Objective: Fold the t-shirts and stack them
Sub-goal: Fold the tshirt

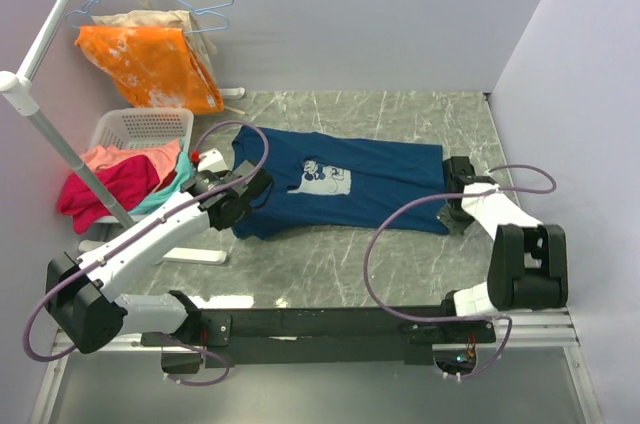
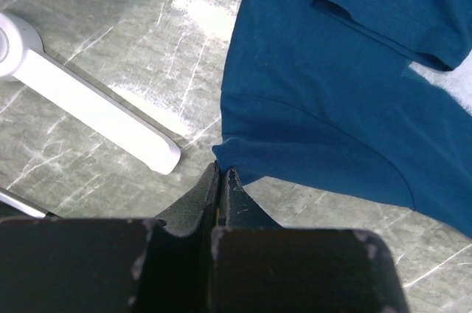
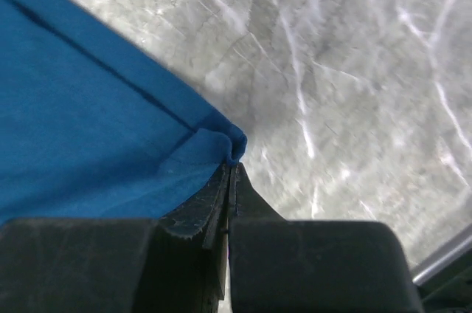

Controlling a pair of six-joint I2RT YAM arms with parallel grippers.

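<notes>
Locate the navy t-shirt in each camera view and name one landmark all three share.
Top external: navy t-shirt lies flat mid-table, between both arms.
Left wrist: navy t-shirt fills upper right, corner at the left gripper.
Right wrist: navy t-shirt fills the left, hem corner at the right gripper.
Shared: grey marbled table.

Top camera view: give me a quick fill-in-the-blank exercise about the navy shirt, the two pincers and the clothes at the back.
1. The navy t-shirt lies flat on the table with its pale print facing ____.
2. The left pincer and the right pincer are each ____ on a corner of it.
3. An ____ garment hangs above the basket.

Missing words: up; shut; orange.
</notes>
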